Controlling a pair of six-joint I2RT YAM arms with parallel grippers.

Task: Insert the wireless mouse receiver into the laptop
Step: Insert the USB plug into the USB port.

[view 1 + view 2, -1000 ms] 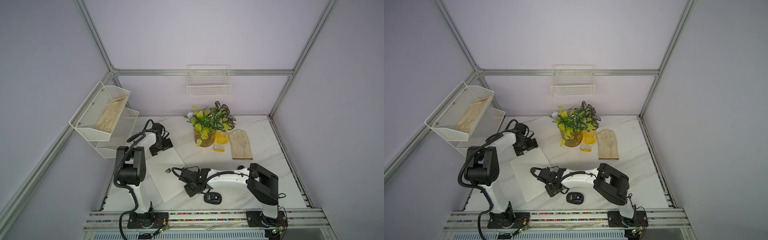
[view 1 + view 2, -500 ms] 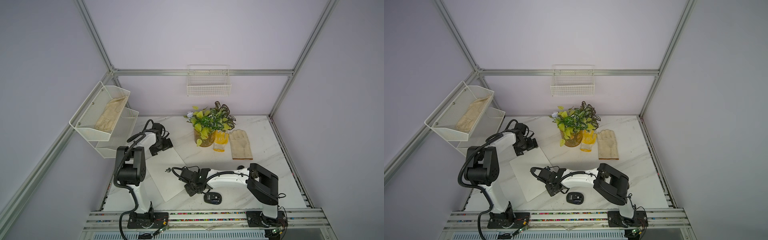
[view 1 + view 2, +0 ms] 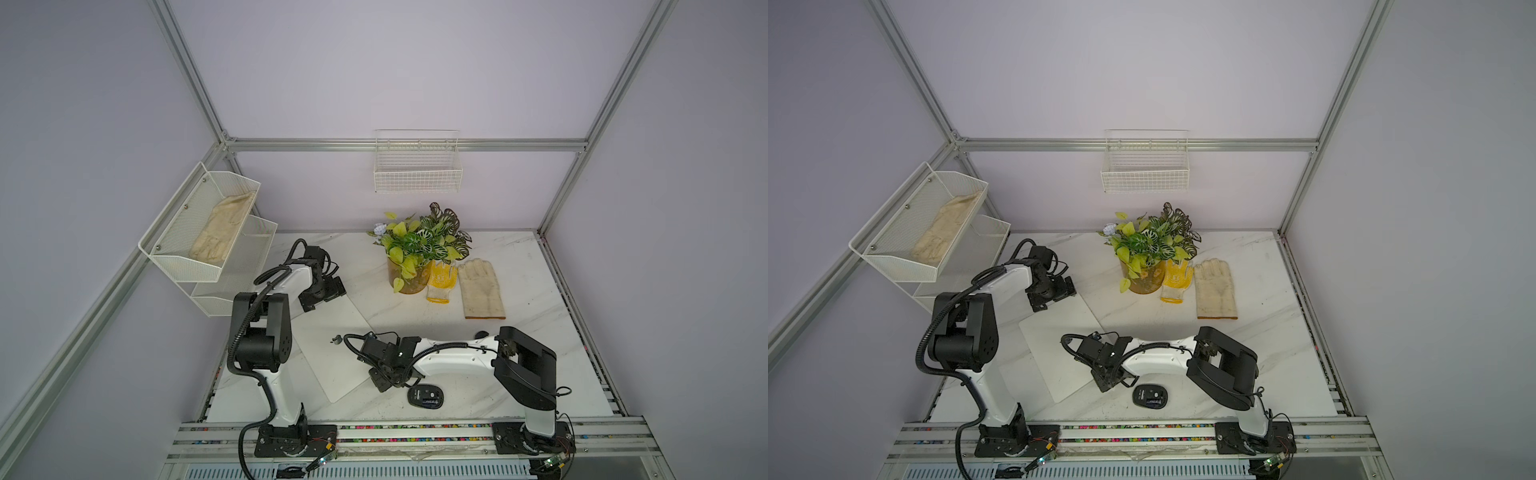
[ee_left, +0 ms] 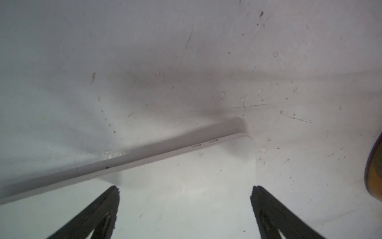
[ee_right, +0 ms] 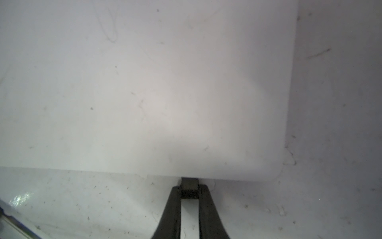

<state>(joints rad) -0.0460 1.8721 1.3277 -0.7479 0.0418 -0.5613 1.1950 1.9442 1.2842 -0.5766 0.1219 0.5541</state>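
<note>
The receiver (image 5: 189,183) is pinched by the right gripper (image 5: 189,188) against the laptop (image 5: 144,93) edge; the left gripper (image 4: 185,192) is spread wide, empty.

Two robot arms, a left arm (image 3: 286,282) and a right arm (image 3: 453,359), stand at one marble table (image 3: 540,332), with one laptop (image 3: 328,361), one black mouse (image 3: 424,397), one wireless mouse receiver (image 5: 189,187) and one potted plant (image 3: 419,245). Gloves number three: one yellow glove (image 3: 441,282) and two cream ones, the table glove (image 3: 482,289) and the shelf glove (image 3: 222,226). The walls carry one wire basket (image 3: 417,174) and one two-tier mesh rack (image 3: 183,262).
</note>
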